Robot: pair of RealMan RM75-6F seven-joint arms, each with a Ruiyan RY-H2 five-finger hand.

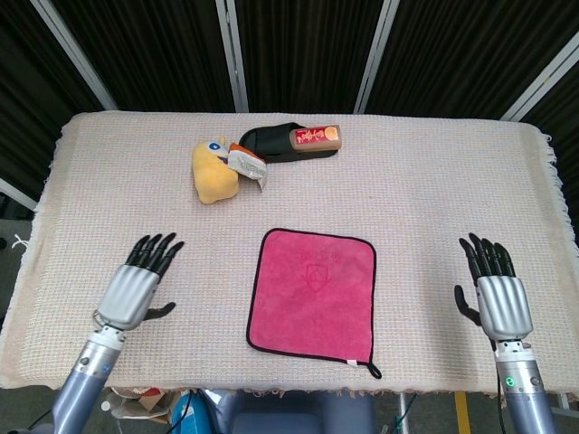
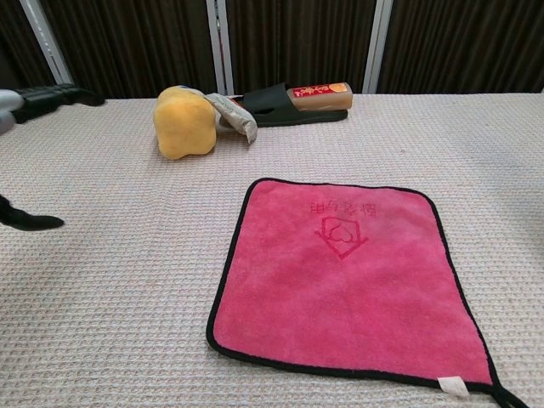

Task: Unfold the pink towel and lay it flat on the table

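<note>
Your pink towel (image 1: 314,295) lies flat on the desk (image 1: 434,199); left hand (image 1: 136,287) and right hand (image 1: 496,294) fingers apart, holding nothing.

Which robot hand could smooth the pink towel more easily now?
Probably the left hand. It looks a little nearer the pink towel than the right hand does, though the towel already lies flat. Both hands are open, fingers spread, touching nothing.
</note>
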